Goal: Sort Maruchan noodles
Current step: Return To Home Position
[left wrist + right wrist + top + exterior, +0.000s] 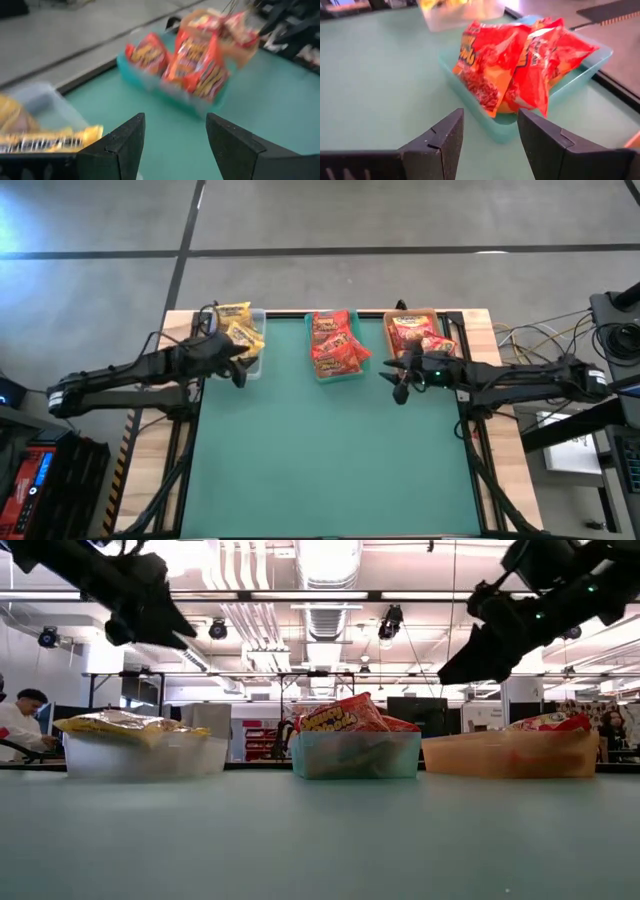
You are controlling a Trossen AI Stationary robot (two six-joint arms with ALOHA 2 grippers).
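Dark, blocky fingers (125,142) of the left gripper (175,125) stand parted with only bare table between them, holding nothing. The right gripper (490,120) is likewise spread and empty. From above, the left gripper (238,370) hangs at the near corner of the clear plastic tray (145,755), where the yellow Maruchan packets (238,325) lie in a crinkly heap. The right gripper (400,385) hangs just beside the near edge of the tan tray (510,755), which holds the orange-red packets (415,335). Between these two stands the teal tray (355,755), piled with glossy red packets (335,345) that rise above its rim, in front of both grippers. All three trays are rectangular and stand in a row along the far edge of the smooth green table (330,460).
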